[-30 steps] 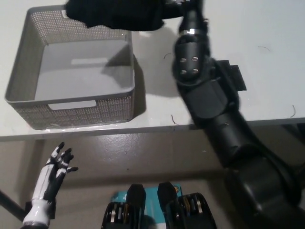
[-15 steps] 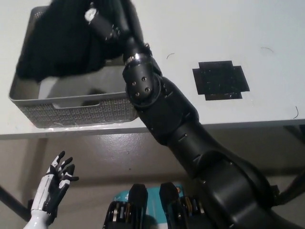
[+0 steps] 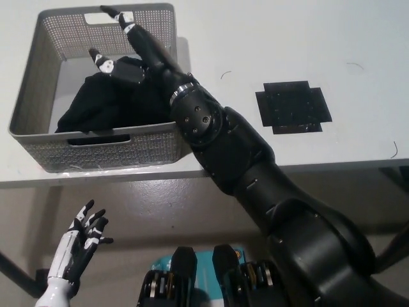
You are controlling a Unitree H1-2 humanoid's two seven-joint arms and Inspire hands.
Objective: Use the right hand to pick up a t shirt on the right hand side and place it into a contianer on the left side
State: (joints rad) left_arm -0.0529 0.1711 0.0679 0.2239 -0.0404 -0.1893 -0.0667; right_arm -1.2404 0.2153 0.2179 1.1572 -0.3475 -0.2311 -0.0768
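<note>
The black shirt point(image 3: 105, 102) lies bunched inside the grey mesh basket point(image 3: 38, 70) on the left of the white table point(image 3: 287, 57), heaped toward the near wall and filling most of the floor, with a fold rising against the near rim. The right hand point(image 3: 131, 51) is over the basket with its fingers spread wide and holding nothing; it sits just above the cloth, and whether any fingertip touches the fabric cannot be told. The left hand point(image 3: 83, 240) rests low at the near left, below the table edge, fingers apart and empty. Judged from this, the placing is done: the shirt is in the container and released. What seems left is only to draw the right arm point(image 3: 255, 173) back out over the basket's right wall without snagging the cloth. A black patch point(image 3: 294, 107) lies on the table to the right, well apart from the basket.
</note>
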